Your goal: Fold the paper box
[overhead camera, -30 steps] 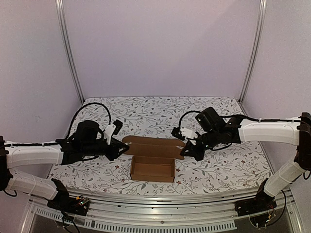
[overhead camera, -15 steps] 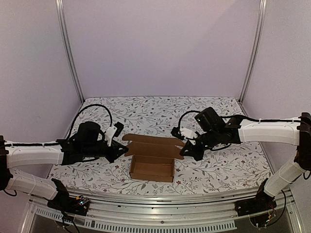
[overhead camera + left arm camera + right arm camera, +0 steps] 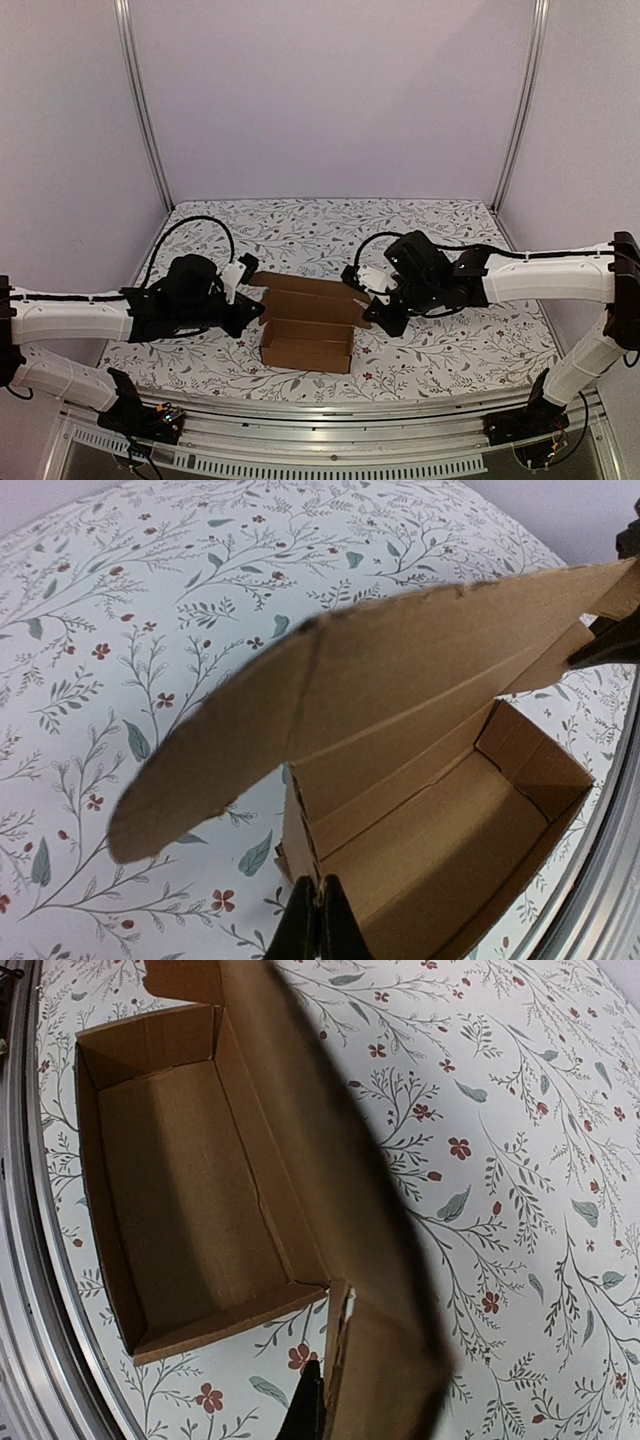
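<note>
Top external view: the box [image 3: 305, 345] sits open, its lid [image 3: 305, 296] raised. The left gripper [image 3: 254, 308] is closed at the box's left end. The right gripper [image 3: 376, 318] pinches the lid's right end.

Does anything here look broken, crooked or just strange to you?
Nothing stands out. The box sits flat on the flowered cloth with no visible tears or crushing; its lid simply stands open, not yet folded shut.

The brown cardboard box [image 3: 305, 348] is sitting open and upright near the front edge of the floral tablecloth [image 3: 450, 350], its long lid flap standing raised behind the empty tray.
</note>
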`<state>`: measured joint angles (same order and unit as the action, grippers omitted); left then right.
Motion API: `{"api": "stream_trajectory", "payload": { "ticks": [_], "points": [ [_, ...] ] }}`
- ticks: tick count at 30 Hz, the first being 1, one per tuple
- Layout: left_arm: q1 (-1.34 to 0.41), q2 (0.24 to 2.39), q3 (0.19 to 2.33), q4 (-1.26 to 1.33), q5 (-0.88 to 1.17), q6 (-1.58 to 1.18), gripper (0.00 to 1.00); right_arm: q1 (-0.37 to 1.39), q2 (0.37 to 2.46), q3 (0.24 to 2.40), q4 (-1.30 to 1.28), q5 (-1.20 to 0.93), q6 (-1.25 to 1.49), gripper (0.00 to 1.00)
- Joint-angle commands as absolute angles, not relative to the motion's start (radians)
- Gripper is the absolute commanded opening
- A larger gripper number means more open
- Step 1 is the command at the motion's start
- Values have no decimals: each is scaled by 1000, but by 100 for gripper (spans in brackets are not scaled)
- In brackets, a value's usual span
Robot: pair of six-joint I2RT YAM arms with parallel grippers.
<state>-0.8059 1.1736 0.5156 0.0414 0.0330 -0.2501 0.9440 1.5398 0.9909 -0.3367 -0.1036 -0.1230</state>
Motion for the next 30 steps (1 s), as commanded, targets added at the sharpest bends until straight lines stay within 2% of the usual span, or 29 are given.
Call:
{"api": "stream_trajectory", "payload": {
  "ticks": [1, 15, 30],
  "points": [
    [-871, 1191, 557, 23, -82, -310, 0, 1020, 1577, 1031, -316, 87, -22, 0],
    [-977, 1217, 562, 52, -188, -406, 0, 1185, 1635, 1045, -211, 483, 182, 0],
    [-1055, 1236, 573, 50, -294, -463, 0, 1263, 1652, 1084, -137, 519, 281, 0]
  ]
}}
